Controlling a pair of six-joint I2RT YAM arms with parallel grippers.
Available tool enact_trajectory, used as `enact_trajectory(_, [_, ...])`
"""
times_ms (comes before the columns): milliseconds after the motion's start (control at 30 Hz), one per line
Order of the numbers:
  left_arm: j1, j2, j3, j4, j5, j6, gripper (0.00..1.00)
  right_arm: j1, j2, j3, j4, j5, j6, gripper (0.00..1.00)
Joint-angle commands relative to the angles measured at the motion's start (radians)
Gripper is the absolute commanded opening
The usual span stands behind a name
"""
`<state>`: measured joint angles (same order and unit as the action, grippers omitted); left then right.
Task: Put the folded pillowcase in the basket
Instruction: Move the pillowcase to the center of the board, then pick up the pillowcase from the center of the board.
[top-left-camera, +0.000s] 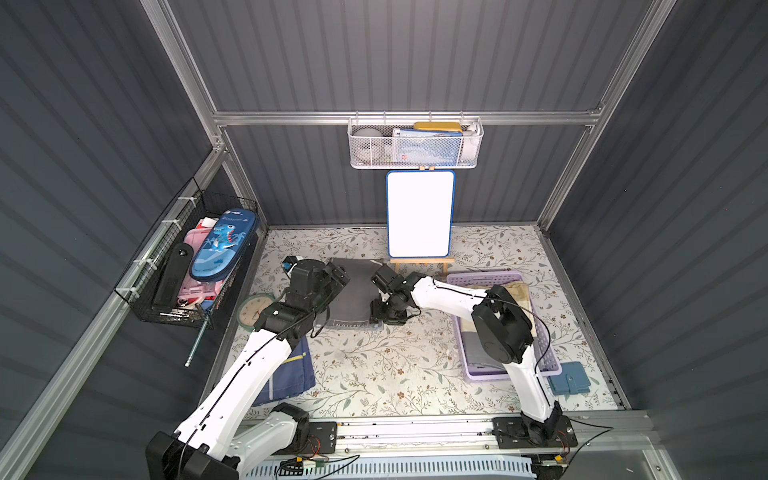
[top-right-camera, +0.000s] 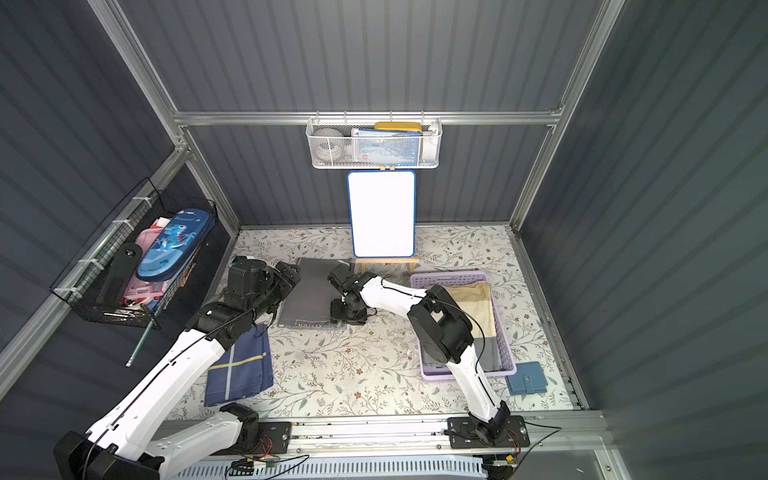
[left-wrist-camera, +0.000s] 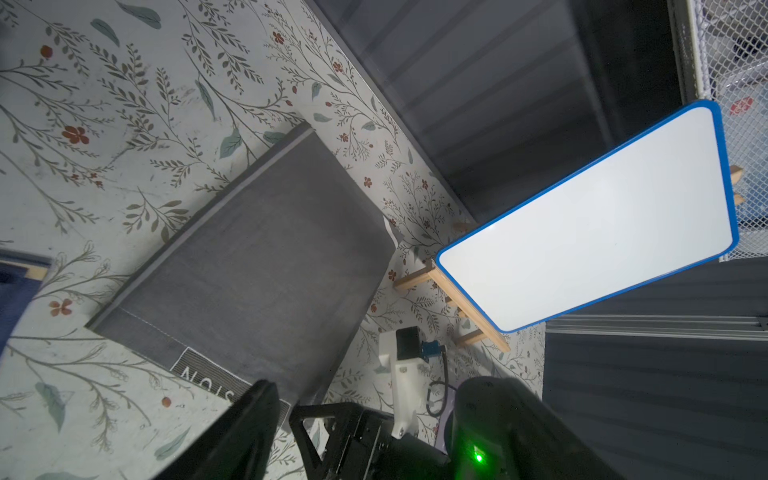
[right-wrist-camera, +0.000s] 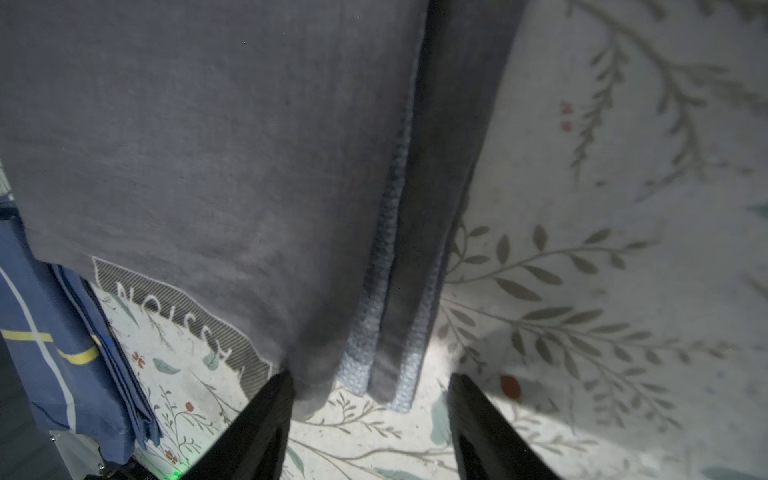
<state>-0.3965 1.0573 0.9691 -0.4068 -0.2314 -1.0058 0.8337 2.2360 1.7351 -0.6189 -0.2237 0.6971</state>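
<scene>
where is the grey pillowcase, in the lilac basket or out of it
Out: the folded grey pillowcase lies flat on the floral table, apart from the lilac basket.

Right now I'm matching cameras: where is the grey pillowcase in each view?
Top view: pillowcase, mid-table, near the whiteboard.
Top view: same place.
Left wrist: centre of the picture.
Right wrist: fills most of the picture.
Shared landmark: its lettered label, visible in all four.
</scene>
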Motion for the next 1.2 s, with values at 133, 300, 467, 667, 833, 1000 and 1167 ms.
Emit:
enact_trajectory(133, [0.014, 0.000, -0.020, 0.037, -0.003, 0.070, 0.87, 0.041, 0.093, 0.127, -0.176, 0.047, -0.036, 0.22])
enact_trajectory(300, [0.021, -0.001, -0.027, 0.056, -0.006, 0.084, 0.87, 0.042, 0.017, 0.004, -0.172, 0.043, -0.044, 0.00])
enact_trajectory(467, [0.022, 0.021, -0.073, 0.111, 0.027, 0.089, 0.87, 0.050, -0.166, -0.246, -0.155, 0.028, -0.065, 0.00])
enact_trajectory(667, [0.022, 0.099, -0.145, 0.227, 0.107, 0.098, 0.87, 0.050, -0.398, -0.548, -0.148, -0.002, -0.064, 0.00])
enact_trajectory(833, [0.022, 0.268, -0.180, 0.315, 0.230, 0.110, 0.87, 0.050, -0.519, -0.675, -0.162, 0.020, -0.052, 0.00])
enact_trajectory(1000, [0.018, 0.415, -0.175, 0.345, 0.299, 0.203, 0.83, 0.047, -0.584, -0.744, -0.153, 0.027, -0.046, 0.00])
enact_trajectory(1167, [0.013, 0.439, -0.191, 0.361, 0.298, 0.216, 0.75, 0.045, -0.603, -0.763, -0.138, 0.026, -0.046, 0.00])
